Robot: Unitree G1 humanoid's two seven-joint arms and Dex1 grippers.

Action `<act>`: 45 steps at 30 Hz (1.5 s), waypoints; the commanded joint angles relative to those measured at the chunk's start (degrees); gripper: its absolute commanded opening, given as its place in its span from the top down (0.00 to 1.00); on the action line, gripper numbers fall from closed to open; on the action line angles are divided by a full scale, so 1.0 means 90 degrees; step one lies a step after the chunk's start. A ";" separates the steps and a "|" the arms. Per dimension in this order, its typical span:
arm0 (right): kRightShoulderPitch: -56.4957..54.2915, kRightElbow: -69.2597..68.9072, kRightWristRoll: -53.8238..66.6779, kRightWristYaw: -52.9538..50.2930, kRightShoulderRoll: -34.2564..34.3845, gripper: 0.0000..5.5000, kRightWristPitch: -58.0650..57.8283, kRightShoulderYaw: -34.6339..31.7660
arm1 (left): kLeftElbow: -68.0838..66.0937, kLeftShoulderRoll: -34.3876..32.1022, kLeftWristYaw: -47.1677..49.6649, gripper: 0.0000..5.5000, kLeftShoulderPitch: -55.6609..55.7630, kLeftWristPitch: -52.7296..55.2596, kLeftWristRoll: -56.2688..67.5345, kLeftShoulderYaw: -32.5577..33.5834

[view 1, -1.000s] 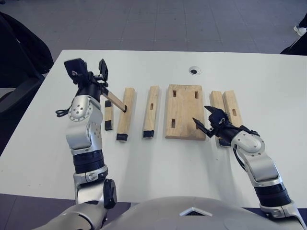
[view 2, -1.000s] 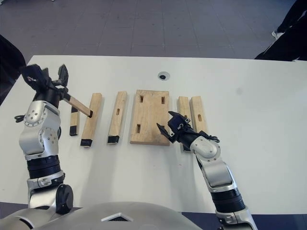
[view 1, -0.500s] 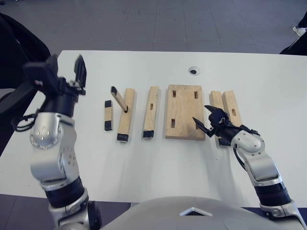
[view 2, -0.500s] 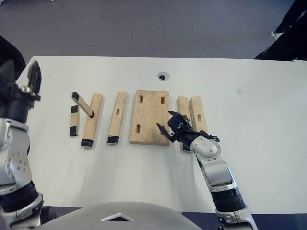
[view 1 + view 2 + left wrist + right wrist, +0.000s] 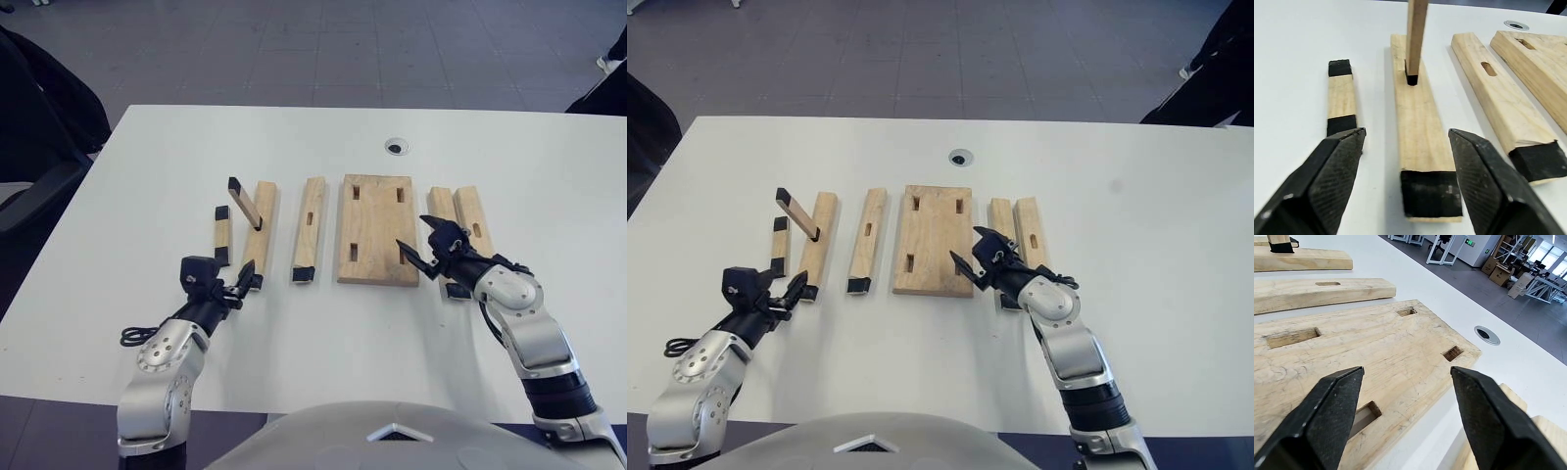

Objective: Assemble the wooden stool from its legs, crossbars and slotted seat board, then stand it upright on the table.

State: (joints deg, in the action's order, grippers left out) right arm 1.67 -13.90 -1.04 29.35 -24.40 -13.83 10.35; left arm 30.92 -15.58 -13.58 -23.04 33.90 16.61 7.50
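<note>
The slotted seat board [image 5: 377, 227] lies flat mid-table. Left of it lie two legs [image 5: 257, 235] [image 5: 309, 227]; a crossbar [image 5: 243, 201] stands upright in the outer leg's slot [image 5: 1411, 78]. A short crossbar [image 5: 221, 235] lies flat beside that leg. Two more legs [image 5: 443, 211] [image 5: 474, 220] lie to the board's right. My left gripper [image 5: 245, 281] [image 5: 1406, 133] is open, low at the black near end of the outer left leg. My right gripper [image 5: 421, 245] [image 5: 1406, 372] is open over the board's near right corner, holding nothing.
A round cable hole [image 5: 396, 146] sits in the white table [image 5: 323, 333] behind the board. Bare tabletop lies in front of the parts and to the far right. Dark chairs stand off the table's left edge.
My left gripper left the upright crossbar's top, swung out left, then dropped to the leg's near end. The crossbar stays in its slot. The right arm has not moved.
</note>
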 commanded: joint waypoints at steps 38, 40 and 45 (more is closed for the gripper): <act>-0.2975 0.1075 0.6558 0.0065 0.1420 0.21 -0.6047 -0.3139 | -0.1873 0.0147 -0.0760 0.62 0.4056 0.3514 0.6594 0.1675; -0.3171 0.1302 0.7043 -0.0104 0.1578 0.15 -0.6320 -0.3312 | -0.2031 0.0207 -0.0414 0.62 0.4055 0.3682 0.7356 0.1601; -0.3488 0.1912 0.7847 -0.0281 0.1707 0.10 -0.6599 -0.3579 | -0.2109 0.0148 0.0320 0.62 0.4059 0.3618 0.8531 0.1174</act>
State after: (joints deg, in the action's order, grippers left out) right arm -28.03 2.05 67.65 27.87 -9.22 -72.44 -21.03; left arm 11.59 -13.54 -12.38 12.26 66.97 90.68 19.51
